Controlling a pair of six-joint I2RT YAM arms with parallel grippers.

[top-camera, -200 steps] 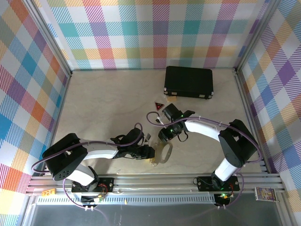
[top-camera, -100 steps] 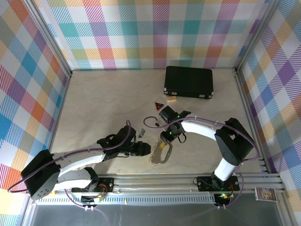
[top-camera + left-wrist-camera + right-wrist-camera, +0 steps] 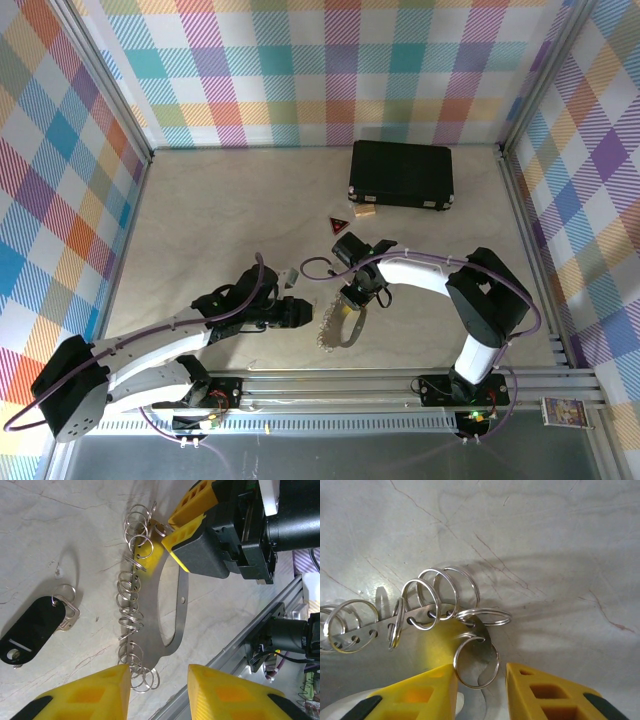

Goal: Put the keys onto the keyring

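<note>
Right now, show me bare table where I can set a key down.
Widest free patch: the far left of the table, between the left wall and the black case. Another lies between the case, the right arm and the right rail. Crowded: the near centre, where the keyring, key, left gripper and right gripper meet.

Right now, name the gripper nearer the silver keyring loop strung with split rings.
Right. The right gripper straddles one end of the keyring; the left gripper is open just off its other end.

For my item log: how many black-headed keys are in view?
1: the small black-headed key lies beside the silver ring-lined oblong keyring, not touching it. Others may be hidden.
</note>
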